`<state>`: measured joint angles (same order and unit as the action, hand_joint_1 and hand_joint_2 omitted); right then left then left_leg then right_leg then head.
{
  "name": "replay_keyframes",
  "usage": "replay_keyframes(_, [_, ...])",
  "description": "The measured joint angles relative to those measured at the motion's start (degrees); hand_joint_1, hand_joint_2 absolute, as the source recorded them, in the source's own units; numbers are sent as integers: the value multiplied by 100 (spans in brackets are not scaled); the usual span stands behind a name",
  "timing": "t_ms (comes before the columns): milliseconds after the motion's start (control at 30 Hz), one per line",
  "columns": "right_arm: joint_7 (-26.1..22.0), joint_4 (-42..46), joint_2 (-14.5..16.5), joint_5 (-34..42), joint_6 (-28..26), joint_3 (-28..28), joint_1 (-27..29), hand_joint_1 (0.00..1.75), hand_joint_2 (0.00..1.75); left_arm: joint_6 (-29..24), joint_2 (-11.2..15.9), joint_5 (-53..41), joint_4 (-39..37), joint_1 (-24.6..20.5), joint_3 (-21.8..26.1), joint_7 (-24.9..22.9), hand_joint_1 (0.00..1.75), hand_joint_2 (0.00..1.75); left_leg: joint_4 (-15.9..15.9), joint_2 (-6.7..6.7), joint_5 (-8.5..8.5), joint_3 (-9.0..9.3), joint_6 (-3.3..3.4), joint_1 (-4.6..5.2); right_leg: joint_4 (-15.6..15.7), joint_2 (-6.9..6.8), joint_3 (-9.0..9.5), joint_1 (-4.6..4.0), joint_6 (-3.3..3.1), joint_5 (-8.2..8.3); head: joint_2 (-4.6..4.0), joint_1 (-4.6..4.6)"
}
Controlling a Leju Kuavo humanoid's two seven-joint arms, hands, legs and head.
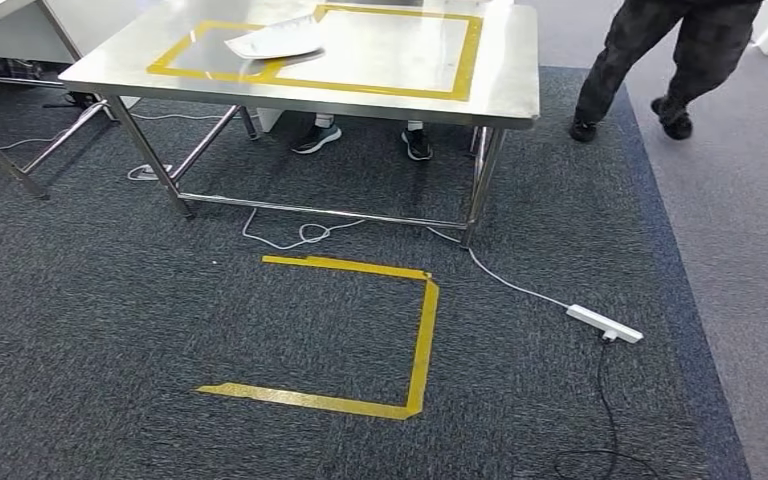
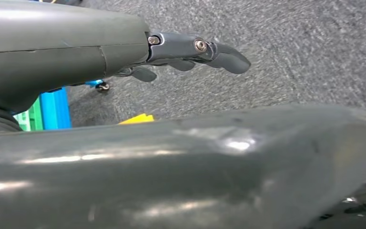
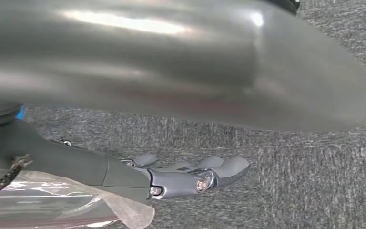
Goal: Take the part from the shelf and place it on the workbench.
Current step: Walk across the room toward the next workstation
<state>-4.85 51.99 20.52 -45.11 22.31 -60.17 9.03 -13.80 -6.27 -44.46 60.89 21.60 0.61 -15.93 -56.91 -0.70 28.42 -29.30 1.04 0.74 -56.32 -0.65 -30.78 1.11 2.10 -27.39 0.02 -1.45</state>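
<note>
Part: a thin, pale, curved sheet-like part [image 1: 278, 41] lies on the steel workbench [image 1: 508, 75], partly over one side of the yellow tape frame [image 1: 465, 62] stuck on the top. It looks already set down (this is a guess from how it lies).

Left hand: the left hand [image 2: 190, 52] hangs over grey carpet. Its dark fingers [image 2: 228, 58] reach out nearly straight and close together, and they hold nothing.

Right hand: the right hand [image 3: 190, 176] also hangs over the carpet. Its fingers [image 3: 231, 168] lie side by side, a little bent, with nothing in them. A clear plastic wrap [image 3: 66, 200] sits around the wrist, not in the fingers.

Floor: a yellow tape square [image 1: 422, 340] marks the carpet in front of the workbench. A white power strip [image 1: 603, 323] with its cord lies to the right of the square.

People: one person's legs [image 1: 660, 60] walk by the far right corner of the workbench, and another person's shoes [image 1: 317, 138] show under it.

Step in hand: the robot stands back from the workbench with both arms down, so the job seems nearly done.

How to do it well: keep both arms low and quiet, step slowly, stay off the cord, and give the walking person room.
</note>
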Motion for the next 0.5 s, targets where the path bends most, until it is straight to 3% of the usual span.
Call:
replay_keyframes(167, [1, -34, 0, -20, -6, -67, -21, 0, 0, -109, 68, 168, -123, -5, -123, -54, 0, 0, -15, 2, -32, -51, 46, 26, 4, -7, 12, 23, 58, 40, 0, -1])
replay_keyframes(267, [2, -43, -1, -20, -7, -75, -27, 0, 0, -147, 92, 225, -180, -18, -174, -68, 0, 0, 44, 27, -104, -65, 115, 10, -30, -31, -19, 32, 100, -2, 0, 1])
replay_keyframes(333, [2, -45, -2, -20, -5, -91, -33, 0, 0, -171, 104, 260, -216, -40, -209, -70, 0, 0, 97, 61, -175, -94, 170, -15, -423, -6, -198, 29, 103, -318, 0, 20])
replay_keyframes(400, [4, -48, -3, -22, -2, -110, -42, 0, 0, -191, 113, 287, -260, -56, -244, -70, 0, 0, 97, 109, -221, -165, 187, -5, -1202, 31, -513, 21, 90, -778, 0, 35])
replay_keyframes(433, [6, -52, -4, -23, -2, -119, -44, 0, 0, -197, 116, 297, -286, -61, -255, -70, 0, 0, 95, 138, -244, -198, 182, 2, -1516, 39, -626, 14, 83, -916, 0, 35])
replay_keyframes(467, [8, -57, -4, -26, -1, -130, -46, 0, 0, -204, 120, 310, -316, -66, -263, -70, 0, 0, 92, 178, -267, -228, 172, 10, -1637, 45, -640, 5, 66, -942, 0, 34])
replay_keyframes(500, [9, -62, -4, -30, -1, -142, -50, 0, 0, -209, 125, 327, -347, -74, -269, -70, 0, 0, 90, 224, -289, -249, 159, 16, -1514, 55, -533, -8, 40, -857, 0, 34])
